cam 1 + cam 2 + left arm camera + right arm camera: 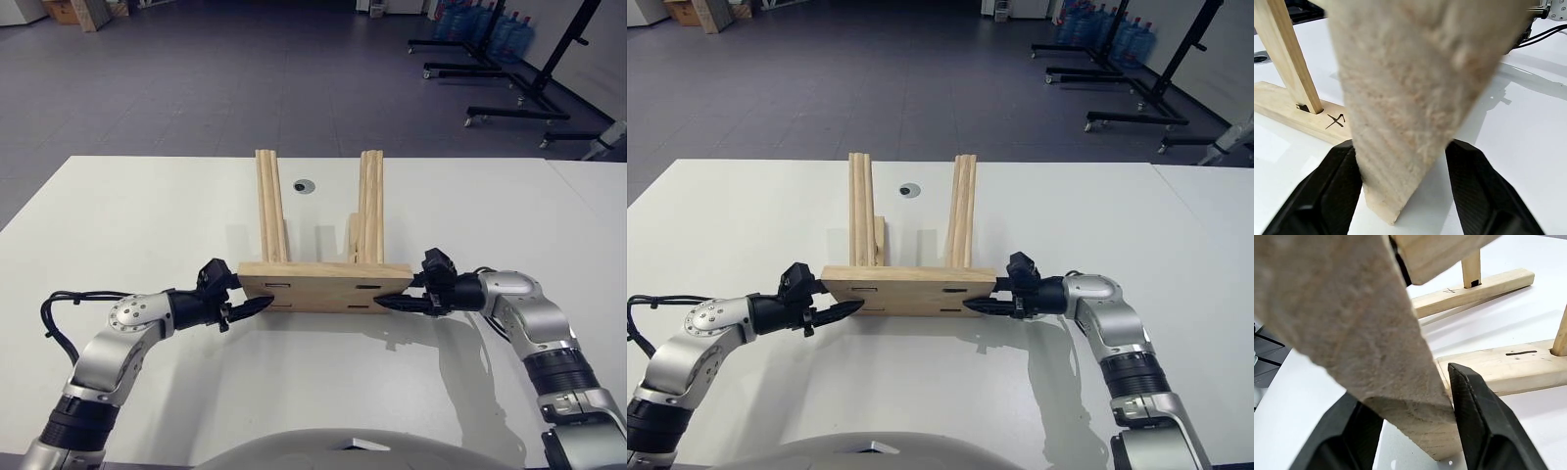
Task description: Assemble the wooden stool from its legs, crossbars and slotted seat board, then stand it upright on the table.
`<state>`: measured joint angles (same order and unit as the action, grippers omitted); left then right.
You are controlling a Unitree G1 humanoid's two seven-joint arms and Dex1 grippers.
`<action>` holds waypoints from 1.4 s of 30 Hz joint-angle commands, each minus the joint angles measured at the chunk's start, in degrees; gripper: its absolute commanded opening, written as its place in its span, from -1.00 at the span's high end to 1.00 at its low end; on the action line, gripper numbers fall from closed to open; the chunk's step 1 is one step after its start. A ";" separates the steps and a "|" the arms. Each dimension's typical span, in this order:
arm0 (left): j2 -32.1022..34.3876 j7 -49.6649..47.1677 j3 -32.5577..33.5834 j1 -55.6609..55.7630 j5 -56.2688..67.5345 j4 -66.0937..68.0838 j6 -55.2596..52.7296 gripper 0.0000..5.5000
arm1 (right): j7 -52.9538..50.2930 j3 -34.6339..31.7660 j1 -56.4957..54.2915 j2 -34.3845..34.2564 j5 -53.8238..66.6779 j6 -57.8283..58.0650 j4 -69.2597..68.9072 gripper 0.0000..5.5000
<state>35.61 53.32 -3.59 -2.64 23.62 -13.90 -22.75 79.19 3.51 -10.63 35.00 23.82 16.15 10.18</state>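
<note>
the stool [321, 245] lies on its side mid-desk [137, 225], legs [270, 206] pointing away. the left pincer [257, 305] and right pincer [387, 303] each pinch an end of its seat board [323, 286]. behind are a grey floor [245, 78] and water bottles [480, 24].

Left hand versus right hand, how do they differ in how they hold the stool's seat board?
The left hand clamps the left end of the seat board, the right hand its right end. The left hand points toward the robot's right, the right hand toward its left, so they face each other. Both are shut on the board's lower corners, low over the table, a black finger on each face.
</note>
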 commanded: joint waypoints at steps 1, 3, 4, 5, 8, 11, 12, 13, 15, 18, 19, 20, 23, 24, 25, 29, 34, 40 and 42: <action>0.99 1.35 4.70 1.00 6.61 -2.59 -4.01 0.09 | -1.08 0.18 1.50 -0.03 -0.27 0.19 -0.28 0.25; 1.44 1.87 5.19 0.98 7.56 -3.15 -5.44 0.09 | -1.46 0.52 1.51 -0.08 -0.79 -0.37 0.24 0.25; 1.48 2.19 5.09 0.87 8.01 -3.54 -6.04 0.09 | -1.76 0.65 1.32 -0.18 -0.95 -0.34 0.43 0.25; 1.42 2.54 4.96 0.66 8.47 -4.12 -6.65 0.09 | -2.09 0.73 1.07 -0.26 -0.88 0.08 0.45 0.25; 1.54 4.80 4.76 -0.69 11.39 -7.14 -9.04 0.09 | -2.62 -0.26 -0.43 0.66 1.62 5.18 -1.49 0.25; 2.56 5.72 3.35 -3.62 11.14 -9.33 -9.35 0.09 | -2.84 -1.84 -2.95 1.44 4.34 10.03 -2.97 0.25; 2.85 5.82 2.97 -4.40 11.40 -10.14 -9.63 0.09 | -2.98 -2.26 -3.68 1.59 5.03 11.33 -3.32 0.25; 2.82 5.50 2.56 -4.97 11.28 -10.63 -9.61 0.09 | -3.10 -2.79 -4.37 1.74 5.84 12.92 -3.87 0.25; 2.68 4.88 1.55 -5.51 10.38 -10.79 -9.18 0.09 | -3.39 -3.32 -5.00 1.86 6.64 14.74 -4.85 0.25; 2.18 3.57 0.72 -5.45 9.32 -10.39 -8.62 0.14 | -3.96 -3.23 -5.11 1.33 6.65 15.90 -5.82 0.25; 1.96 3.10 1.03 -5.00 9.80 -10.18 -8.97 0.16 | -3.81 -3.04 -4.84 1.21 6.53 15.95 -6.10 0.25; 1.87 2.85 1.44 -4.56 10.45 -10.16 -9.34 0.21 | -3.60 -2.87 -4.26 1.22 6.38 15.87 -6.64 0.25; 0.88 1.59 3.82 -2.50 14.38 -10.16 -12.09 0.26 | -3.66 -2.60 -3.31 1.00 5.94 15.89 -7.07 0.25; 0.63 1.44 4.74 -1.78 15.98 -10.07 -13.22 0.26 | -3.73 -2.65 -3.19 0.95 5.86 16.01 -7.00 0.25; 0.50 1.15 5.45 -1.31 17.11 -10.24 -14.17 0.26 | -3.76 -2.72 -3.06 0.95 5.82 16.12 -7.06 0.25; -0.41 -0.43 8.21 0.77 24.28 -11.93 -20.30 0.26 | -4.74 -2.83 -3.23 1.14 7.10 18.45 -8.26 0.28; -1.78 -5.51 11.44 4.97 34.73 -14.92 -28.59 0.26 | -7.70 -3.85 -5.51 1.19 12.53 27.72 -12.15 0.28; -3.05 -16.22 14.25 11.01 50.71 -13.09 -38.31 0.26 | -12.91 -6.95 -12.46 0.63 22.63 44.09 -15.20 0.28; -3.55 -21.37 14.37 12.89 56.32 -11.80 -39.80 0.26 | -15.38 -8.33 -15.30 -0.22 25.80 49.89 -14.68 0.28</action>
<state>36.37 36.42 14.74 4.29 66.23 -23.97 -57.88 69.64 -7.90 -21.24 39.68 44.58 56.36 -1.78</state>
